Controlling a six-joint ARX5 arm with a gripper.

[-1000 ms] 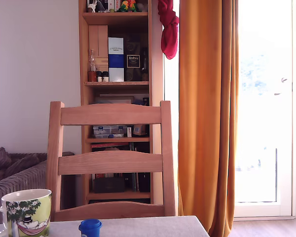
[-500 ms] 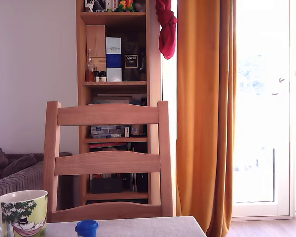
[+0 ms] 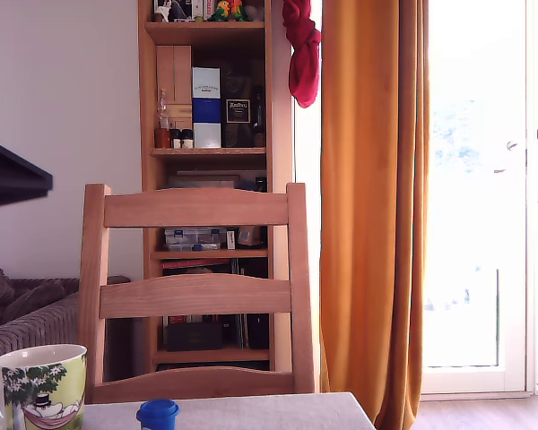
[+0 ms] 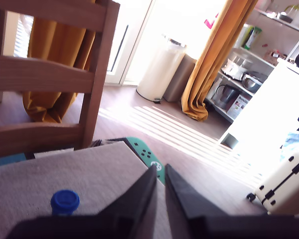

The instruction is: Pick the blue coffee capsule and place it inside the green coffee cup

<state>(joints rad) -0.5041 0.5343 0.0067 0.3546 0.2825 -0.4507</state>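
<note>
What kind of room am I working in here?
Most likely a lived-in home, a dining or living area: a wooden chair at the table, a stocked bookshelf behind, and orange curtains by a balcony door.

Not much readable text here, honestly. On the bookshelf (image 3: 206, 179) in the exterior view there's a tall white-and-blue box (image 3: 206, 107) with a line or two of dark print near its top, but it's way too small to make out. Right next to it sits a dark box (image 3: 238, 111) with a pale label carrying a word in fancy lettering, also unreadable at this size. The green coffee cup (image 3: 40, 387) only has a picture print, no lettering I can see. In the wrist view, the packages on the white shelving (image 4: 249, 37) are too blurry to read any brand.
</note>
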